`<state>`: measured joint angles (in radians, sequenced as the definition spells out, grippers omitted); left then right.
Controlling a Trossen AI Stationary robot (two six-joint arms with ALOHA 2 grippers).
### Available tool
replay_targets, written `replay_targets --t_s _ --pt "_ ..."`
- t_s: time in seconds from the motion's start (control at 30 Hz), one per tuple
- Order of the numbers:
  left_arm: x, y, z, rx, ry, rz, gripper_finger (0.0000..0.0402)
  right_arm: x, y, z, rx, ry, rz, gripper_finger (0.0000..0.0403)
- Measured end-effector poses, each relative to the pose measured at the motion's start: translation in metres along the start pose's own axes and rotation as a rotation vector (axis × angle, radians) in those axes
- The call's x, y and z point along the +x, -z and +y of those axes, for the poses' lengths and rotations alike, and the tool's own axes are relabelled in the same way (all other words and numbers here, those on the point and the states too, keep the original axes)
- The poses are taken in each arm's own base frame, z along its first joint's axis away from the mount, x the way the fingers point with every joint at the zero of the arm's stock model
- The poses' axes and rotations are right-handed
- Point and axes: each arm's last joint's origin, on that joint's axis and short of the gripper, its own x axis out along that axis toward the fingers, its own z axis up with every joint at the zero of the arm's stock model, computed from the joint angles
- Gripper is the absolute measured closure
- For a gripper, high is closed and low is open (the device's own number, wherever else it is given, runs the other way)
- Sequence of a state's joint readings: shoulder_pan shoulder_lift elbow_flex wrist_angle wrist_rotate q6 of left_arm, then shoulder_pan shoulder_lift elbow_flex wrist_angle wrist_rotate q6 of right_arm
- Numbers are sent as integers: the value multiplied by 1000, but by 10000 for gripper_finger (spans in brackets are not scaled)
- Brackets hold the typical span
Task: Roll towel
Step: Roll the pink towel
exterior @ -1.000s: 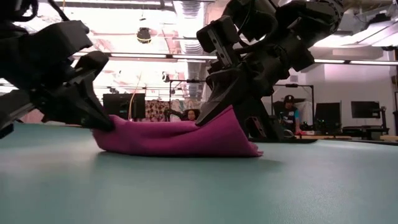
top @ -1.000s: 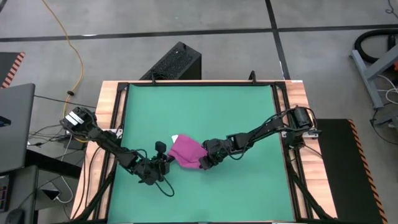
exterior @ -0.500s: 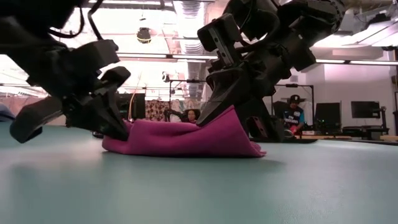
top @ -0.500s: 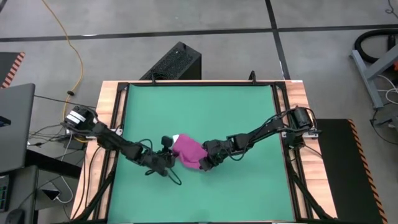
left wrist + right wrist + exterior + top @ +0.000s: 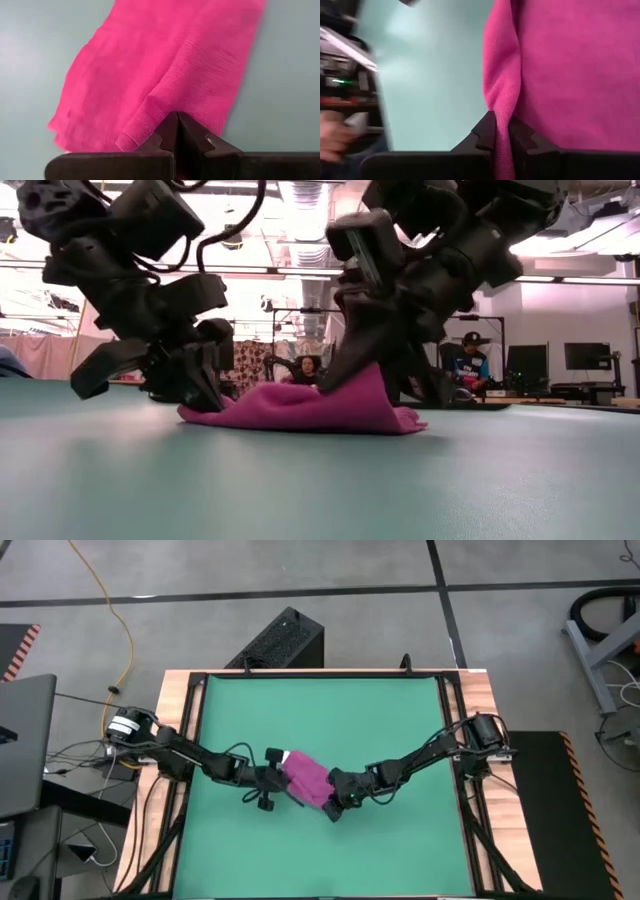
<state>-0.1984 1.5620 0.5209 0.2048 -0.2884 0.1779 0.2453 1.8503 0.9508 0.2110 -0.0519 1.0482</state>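
High view shows the towel (image 5: 306, 778) bunched near the middle of the green desk (image 5: 320, 710), a little toward the front edge, with both arms reaching in to meet at it; the left gripper (image 5: 273, 780) is at the towel's left end and the right gripper (image 5: 334, 802) at its right, front end. Left wrist view has that gripper's jaws pressed together on a raised fold of the towel (image 5: 165, 75), the cloth spreading flat on the desk beyond the pinch; right wrist view has the right gripper's jaws likewise clamped on a narrow ridge of the towel (image 5: 560, 70), which runs up out of the pinch with more cloth beside it. Low view shows the towel (image 5: 300, 408) lying low on the desk, its right side lifted into a peak under the right gripper (image 5: 372, 370), its left edge down at the desk under the left gripper (image 5: 190, 385); a person (image 5: 466, 365) in a cap sits in the room far behind.
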Motion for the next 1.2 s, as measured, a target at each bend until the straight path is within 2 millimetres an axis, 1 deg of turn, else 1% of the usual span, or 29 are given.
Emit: replay_targets --t_s 0.1,0.23,0.43,0.53,0.63,0.7,0.77,0.87,0.93,1.0,1.1,1.2 --pt "2 3 6 -13 4 22 401 0 9 -3 -49 89 -1 352" --pt "4 6 12 -36 37 32 401 0 18 -2 -100 126 3 335" --pt "4 7 14 -43 63 38 402 0 12 -1 -142 129 -78 287" --pt "4 8 13 -52 67 48 401 -4 11 -1 -163 166 -63 260" --pt "5 9 14 -60 67 59 401 -18 13 0 -205 234 -40 235" --pt "5 10 15 -72 66 63 401 -29 14 4 -255 278 -54 222" --pt "5 11 17 -86 62 71 402 -44 14 11 -311 314 -102 213" --pt "6 12 19 -119 58 81 401 -65 15 26 -401 342 -228 208" --pt "6 12 20 -154 54 83 402 -72 22 35 -464 357 -303 212" --pt "6 12 20 -190 48 78 402 -70 31 42 -486 366 -382 229" --pt "6 11 20 -224 55 57 402 -53 44 46 -527 346 -438 278" --pt "6 7 20 -257 78 14 401 -29 53 41 -539 330 -445 345"
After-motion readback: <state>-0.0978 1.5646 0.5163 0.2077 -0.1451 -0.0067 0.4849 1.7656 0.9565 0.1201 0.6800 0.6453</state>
